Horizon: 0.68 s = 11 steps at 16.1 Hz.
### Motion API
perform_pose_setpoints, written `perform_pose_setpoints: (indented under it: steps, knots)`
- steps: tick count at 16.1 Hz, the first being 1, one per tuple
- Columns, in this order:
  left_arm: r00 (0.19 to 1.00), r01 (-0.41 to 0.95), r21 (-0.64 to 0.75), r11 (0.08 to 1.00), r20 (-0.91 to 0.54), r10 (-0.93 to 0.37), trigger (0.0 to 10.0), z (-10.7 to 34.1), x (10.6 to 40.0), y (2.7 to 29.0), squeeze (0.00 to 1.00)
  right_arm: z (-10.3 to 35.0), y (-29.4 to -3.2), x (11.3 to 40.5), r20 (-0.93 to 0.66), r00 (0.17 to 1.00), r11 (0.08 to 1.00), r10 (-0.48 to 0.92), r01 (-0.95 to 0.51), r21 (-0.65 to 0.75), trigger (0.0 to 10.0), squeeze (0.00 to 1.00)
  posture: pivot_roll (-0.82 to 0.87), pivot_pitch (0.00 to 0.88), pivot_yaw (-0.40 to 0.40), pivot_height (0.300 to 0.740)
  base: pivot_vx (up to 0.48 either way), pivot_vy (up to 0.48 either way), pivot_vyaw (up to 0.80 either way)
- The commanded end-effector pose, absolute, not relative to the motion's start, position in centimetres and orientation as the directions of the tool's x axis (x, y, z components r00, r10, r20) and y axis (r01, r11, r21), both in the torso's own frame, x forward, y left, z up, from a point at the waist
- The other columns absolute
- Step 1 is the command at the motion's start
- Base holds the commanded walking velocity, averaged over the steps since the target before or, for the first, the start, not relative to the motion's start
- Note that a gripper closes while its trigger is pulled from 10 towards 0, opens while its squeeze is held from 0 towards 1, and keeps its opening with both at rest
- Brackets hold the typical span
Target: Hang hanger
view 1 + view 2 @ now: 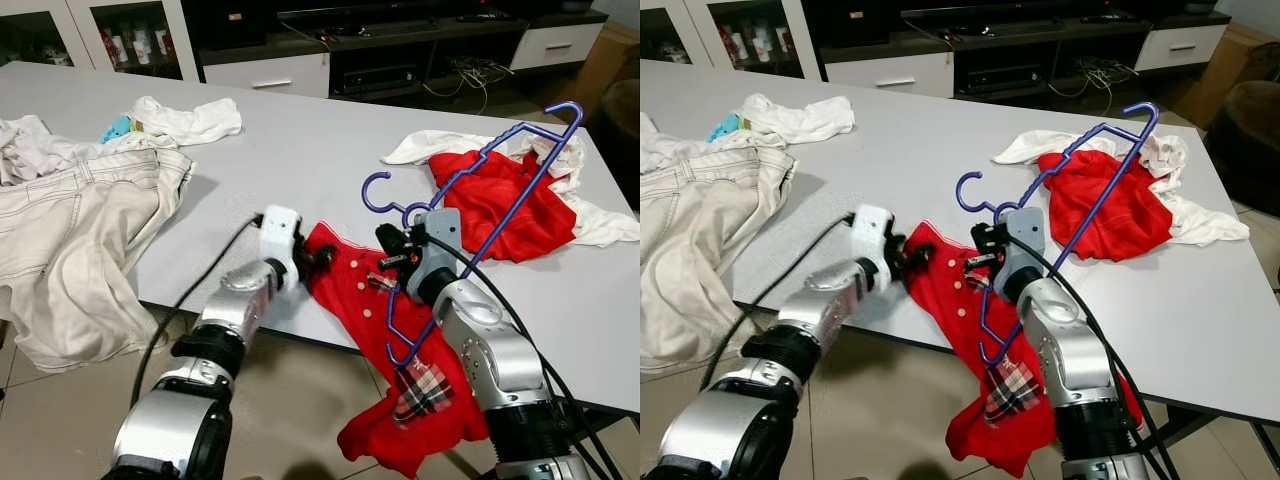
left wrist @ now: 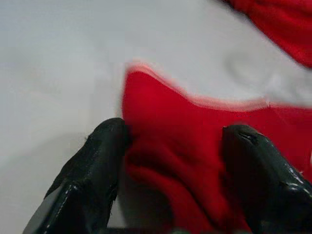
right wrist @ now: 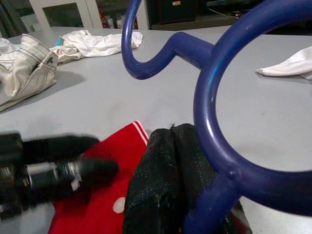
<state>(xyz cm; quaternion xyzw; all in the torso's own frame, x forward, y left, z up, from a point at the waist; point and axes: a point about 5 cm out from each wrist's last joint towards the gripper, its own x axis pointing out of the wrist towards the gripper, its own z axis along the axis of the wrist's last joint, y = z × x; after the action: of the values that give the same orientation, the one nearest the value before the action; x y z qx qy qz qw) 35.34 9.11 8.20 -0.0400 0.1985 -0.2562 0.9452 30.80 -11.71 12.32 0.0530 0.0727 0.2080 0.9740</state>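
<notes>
A blue plastic hanger (image 1: 527, 190) is held slantwise above the table, with its hook (image 3: 146, 68) toward the table's middle. My right gripper (image 1: 393, 250) is shut on it just below the hook; the black fingers (image 3: 165, 165) are pressed together against the blue loop. A red shirt (image 1: 355, 300) with white buttons lies at the front of the grey table (image 1: 300, 160) and droops over its edge toward the floor. My left gripper (image 1: 318, 258) is at the shirt's left edge. Its fingers (image 2: 97, 156) stand apart, with red cloth between them.
A second red garment (image 1: 500, 205) lies on white cloths (image 1: 600, 225) at the right. Beige trousers (image 1: 80, 220) spill over the front edge at the left, and a white cloth (image 1: 190, 120) lies behind them. A low cabinet (image 1: 270, 70) stands beyond the table. A black cable (image 1: 190, 295) trails from my left arm.
</notes>
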Motion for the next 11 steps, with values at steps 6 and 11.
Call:
perform_pose_setpoints:
  steps: [6, 11]
  knots:
    - [0.737, 0.492, -0.246, 0.835, -0.392, -0.551, 0.0, 7.4, 34.9, 9.1, 0.00, 11.7, -11.7, 30.5, -0.151, 0.901, 0.911, 0.407, -0.389, 0.134, 10.0, 0.00, -0.08, 0.000, 0.015, 0.740, 0.000, 0.000, 0.00]
    - [0.827, 0.479, -0.357, 0.802, -0.123, -0.548, 0.0, 10.1, 35.7, 9.6, 0.00, 11.7, -11.6, 30.6, -0.150, 0.898, 0.909, 0.414, -0.396, 0.132, 10.0, 0.00, -0.07, 0.000, 0.012, 0.740, 0.000, 0.000, 0.00]
